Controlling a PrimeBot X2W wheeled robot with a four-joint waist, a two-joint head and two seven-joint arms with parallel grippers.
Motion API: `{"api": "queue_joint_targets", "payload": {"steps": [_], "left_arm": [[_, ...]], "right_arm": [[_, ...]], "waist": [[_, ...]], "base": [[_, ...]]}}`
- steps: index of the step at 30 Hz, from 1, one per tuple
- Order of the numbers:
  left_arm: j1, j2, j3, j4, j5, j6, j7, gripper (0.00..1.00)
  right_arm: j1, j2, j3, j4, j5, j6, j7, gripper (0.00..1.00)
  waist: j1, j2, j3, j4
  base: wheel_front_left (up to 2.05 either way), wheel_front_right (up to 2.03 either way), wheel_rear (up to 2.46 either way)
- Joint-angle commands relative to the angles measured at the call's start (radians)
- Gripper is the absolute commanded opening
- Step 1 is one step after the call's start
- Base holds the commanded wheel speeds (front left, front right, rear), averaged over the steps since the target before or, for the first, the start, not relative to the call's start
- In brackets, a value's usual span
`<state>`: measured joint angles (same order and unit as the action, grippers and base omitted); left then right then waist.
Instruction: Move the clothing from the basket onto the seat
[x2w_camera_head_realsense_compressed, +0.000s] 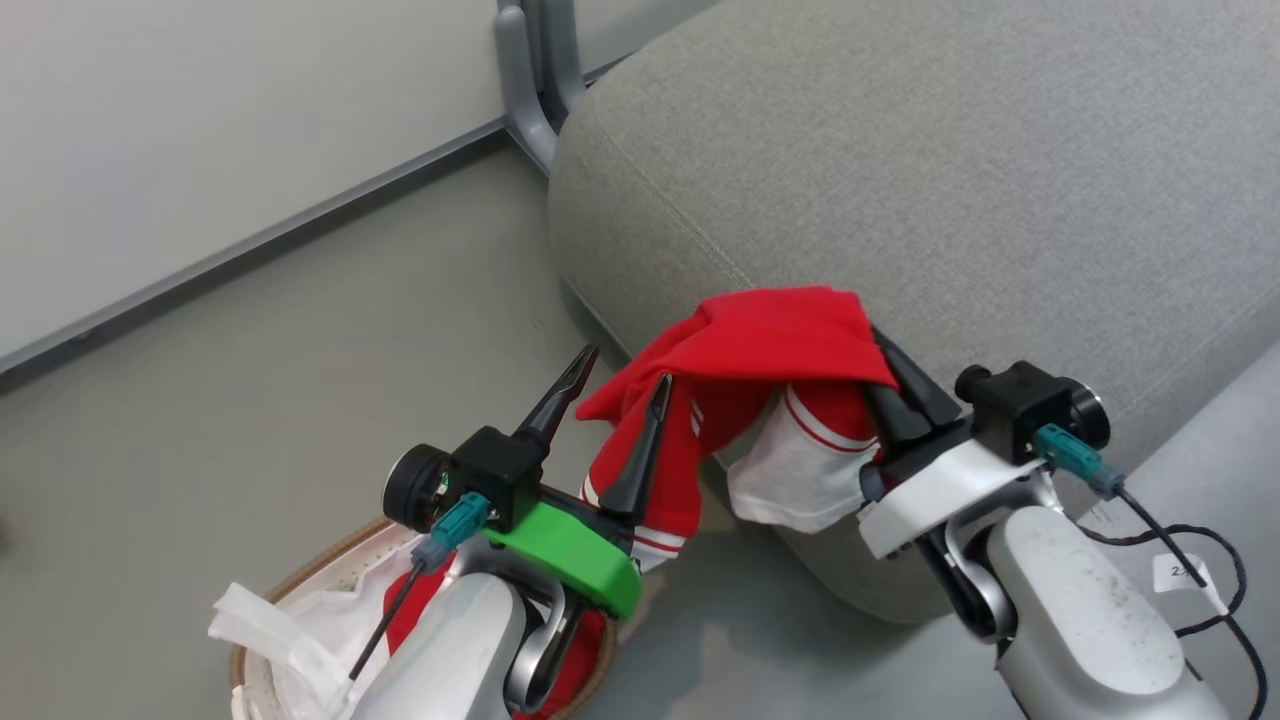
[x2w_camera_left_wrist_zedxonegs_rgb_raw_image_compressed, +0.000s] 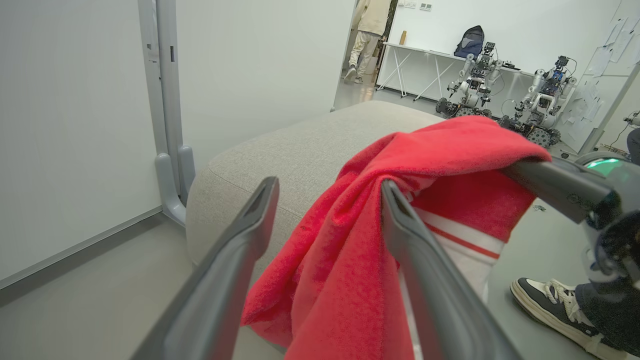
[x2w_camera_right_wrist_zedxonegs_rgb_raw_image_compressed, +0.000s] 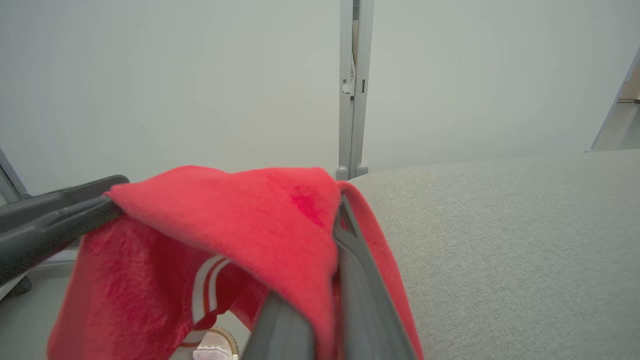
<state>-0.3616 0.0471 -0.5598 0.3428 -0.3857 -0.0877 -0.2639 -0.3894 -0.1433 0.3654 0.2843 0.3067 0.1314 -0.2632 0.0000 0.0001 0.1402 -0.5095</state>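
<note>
Bright, even light — soft shadows, wrist views edge-warped.

white cable tag (x2w_camera_head_realsense_compressed: 1180, 575), print unreadable

A red jersey (x2w_camera_head_realsense_compressed: 770, 335) with white striped trim hangs pinched in the right gripper (x2w_camera_head_realsense_compressed: 888, 372), brushing one finger of the left gripper (x2w_camera_head_realsense_compressed: 628, 365). The grey seat (x2w_camera_head_realsense_compressed: 900, 170) lies just beyond both. The brown-rimmed basket (x2w_camera_head_realsense_compressed: 322, 560), more red cloth inside, sits beneath the left wrist.
</note>
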Motion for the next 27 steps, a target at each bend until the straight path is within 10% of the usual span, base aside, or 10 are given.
{"api": "queue_joint_targets", "payload": {"steps": [1, 14, 27], "left_arm": [[-0.020, 0.007, -0.007, 0.009, -0.008, -0.006, -0.001, 1.00], [-0.050, 0.023, 0.022, 0.066, 0.054, -0.008, -0.001, 1.00], [-0.141, 0.035, 0.013, 0.059, 0.117, -0.030, -0.001, 1.00]], "right_arm": [[0.007, -0.011, -0.023, -0.012, -0.011, -0.001, -0.002, 0.00], [-0.328, -0.136, -0.096, 0.159, -0.041, -0.001, -0.002, 0.00], [-0.749, -0.307, -0.384, 0.454, -0.178, -0.001, -0.002, 0.00]], "waist": [[0.0000, -0.0001, 0.054, -0.037], [0.0000, -0.0001, 0.190, -0.029], [0.0000, -0.0001, 0.386, 0.148]], "base": [[0.00, 0.00, 0.00], [0.00, 0.00, 0.00], [0.00, 0.00, 0.00]]}}
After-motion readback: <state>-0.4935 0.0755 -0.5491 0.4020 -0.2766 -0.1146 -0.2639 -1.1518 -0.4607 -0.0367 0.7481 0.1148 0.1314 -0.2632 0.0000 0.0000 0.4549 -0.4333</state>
